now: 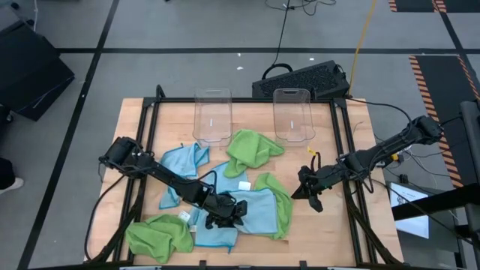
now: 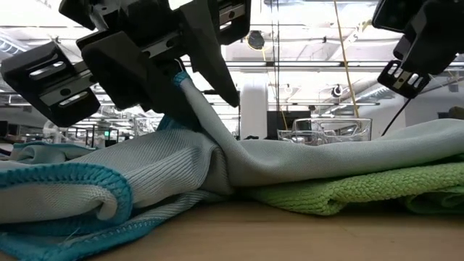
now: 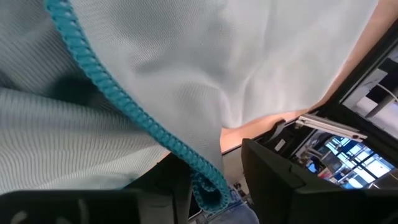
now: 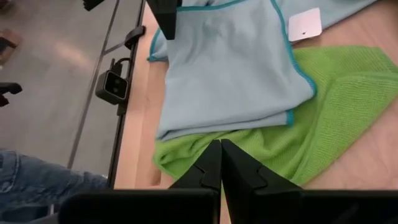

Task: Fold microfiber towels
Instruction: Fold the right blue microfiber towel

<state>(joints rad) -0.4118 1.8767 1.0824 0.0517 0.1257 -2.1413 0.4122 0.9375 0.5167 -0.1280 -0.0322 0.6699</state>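
Observation:
A light blue microfiber towel (image 1: 259, 210) with a teal stitched edge lies at the table's near middle, partly over a lime green towel (image 1: 283, 204). My left gripper (image 1: 225, 214) is part open around the blue towel's left part, which rises into a peak (image 2: 190, 90). My right gripper (image 1: 309, 193) is shut and touches nothing; it hangs above the table just right of the green towel (image 4: 298, 143). Other towels lie about: green (image 1: 251, 150), blue (image 1: 180, 161) and green (image 1: 157, 236). My left gripper has the light blue towel between its two part-open fingers, close to the teal stitched edge (image 3: 202, 177) near a corner. The fingers slant down from the table's left side. The cloth between them rises into a taut peak, while the rest lies on the table and on the green towel (image 2: 348, 192).
Two clear plastic bins (image 1: 212, 116) (image 1: 292, 112) stand at the table's far side. A black frame rail (image 1: 341, 150) runs along each side of the wooden table. A white label (image 4: 305, 25) sits on the blue towel.

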